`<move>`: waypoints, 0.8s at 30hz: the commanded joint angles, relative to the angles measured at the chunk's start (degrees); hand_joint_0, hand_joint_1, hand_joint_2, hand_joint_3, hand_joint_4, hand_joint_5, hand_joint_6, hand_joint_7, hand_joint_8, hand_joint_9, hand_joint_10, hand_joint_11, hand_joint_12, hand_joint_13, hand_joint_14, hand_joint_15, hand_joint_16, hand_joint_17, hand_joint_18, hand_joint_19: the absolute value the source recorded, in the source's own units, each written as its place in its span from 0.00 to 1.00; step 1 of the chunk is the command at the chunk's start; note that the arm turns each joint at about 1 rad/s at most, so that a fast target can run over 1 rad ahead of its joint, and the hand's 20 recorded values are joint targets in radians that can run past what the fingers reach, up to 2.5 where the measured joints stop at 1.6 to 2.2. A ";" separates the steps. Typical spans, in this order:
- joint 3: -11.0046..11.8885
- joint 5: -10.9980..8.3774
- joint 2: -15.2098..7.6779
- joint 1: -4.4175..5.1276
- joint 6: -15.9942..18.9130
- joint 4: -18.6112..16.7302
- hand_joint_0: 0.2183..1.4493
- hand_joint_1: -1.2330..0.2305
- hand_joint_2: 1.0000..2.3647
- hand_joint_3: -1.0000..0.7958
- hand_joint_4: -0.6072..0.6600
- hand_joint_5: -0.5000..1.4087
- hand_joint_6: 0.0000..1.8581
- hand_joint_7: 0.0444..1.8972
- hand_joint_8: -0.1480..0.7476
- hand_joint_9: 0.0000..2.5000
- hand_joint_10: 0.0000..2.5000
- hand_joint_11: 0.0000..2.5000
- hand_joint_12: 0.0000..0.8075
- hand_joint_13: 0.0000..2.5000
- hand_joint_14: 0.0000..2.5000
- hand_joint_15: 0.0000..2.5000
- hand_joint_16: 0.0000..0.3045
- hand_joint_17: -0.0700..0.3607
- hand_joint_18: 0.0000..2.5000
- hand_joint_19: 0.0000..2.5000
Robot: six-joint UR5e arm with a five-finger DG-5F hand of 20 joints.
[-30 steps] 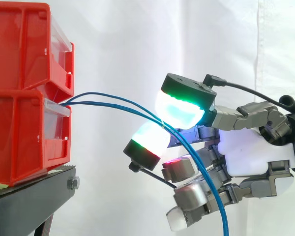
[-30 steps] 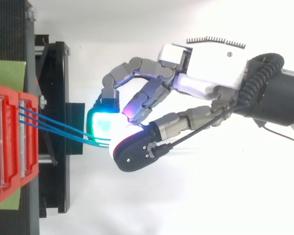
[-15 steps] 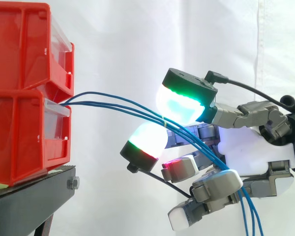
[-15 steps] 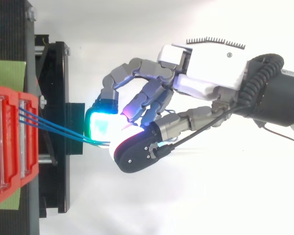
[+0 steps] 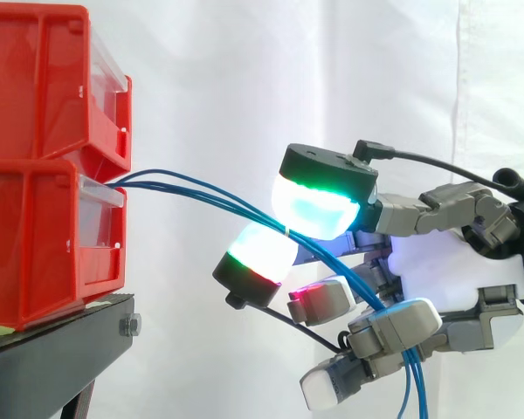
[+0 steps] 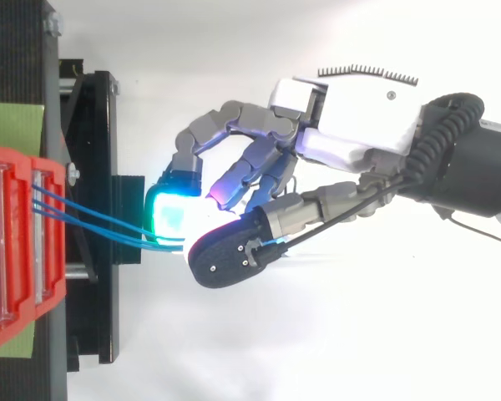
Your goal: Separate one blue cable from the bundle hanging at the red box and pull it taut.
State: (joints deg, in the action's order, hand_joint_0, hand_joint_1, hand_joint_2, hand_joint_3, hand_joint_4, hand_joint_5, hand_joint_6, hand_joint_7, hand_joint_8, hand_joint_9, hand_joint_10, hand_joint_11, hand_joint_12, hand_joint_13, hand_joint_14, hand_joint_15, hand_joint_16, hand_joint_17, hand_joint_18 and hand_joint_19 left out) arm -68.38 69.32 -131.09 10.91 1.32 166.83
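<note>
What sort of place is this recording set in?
Probably a robotics lab test rig: a white curtain backdrop, red bins stacked on a black stand, and a robot hand with fingers closed on blue cables.

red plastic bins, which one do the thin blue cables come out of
The lower red bin: the blue cables leave over its clear front, beneath the upper bin.

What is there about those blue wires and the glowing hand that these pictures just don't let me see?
- Where the blue cables start: side view, hidden inside the red bins.
- Their lower ends: side view, cut off by the bottom edge.
- How many cables the hand pinches: both views, its glowing pads cover the spot.
</note>
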 commanded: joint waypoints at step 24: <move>0.00 0.03 0.04 0.07 0.09 -0.02 0.27 0.32 0.00 0.28 0.51 0.13 0.45 0.45 0.45 0.41 0.00 0.57 0.37 0.57 0.00 0.57 0.18 0.45 0.27 0.24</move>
State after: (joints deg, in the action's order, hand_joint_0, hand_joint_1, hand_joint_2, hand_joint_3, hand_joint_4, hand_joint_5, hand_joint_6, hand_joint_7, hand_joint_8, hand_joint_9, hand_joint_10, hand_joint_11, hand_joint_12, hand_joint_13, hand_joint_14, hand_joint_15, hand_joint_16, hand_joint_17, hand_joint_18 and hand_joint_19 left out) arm -68.38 69.28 -131.11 11.00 1.40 166.82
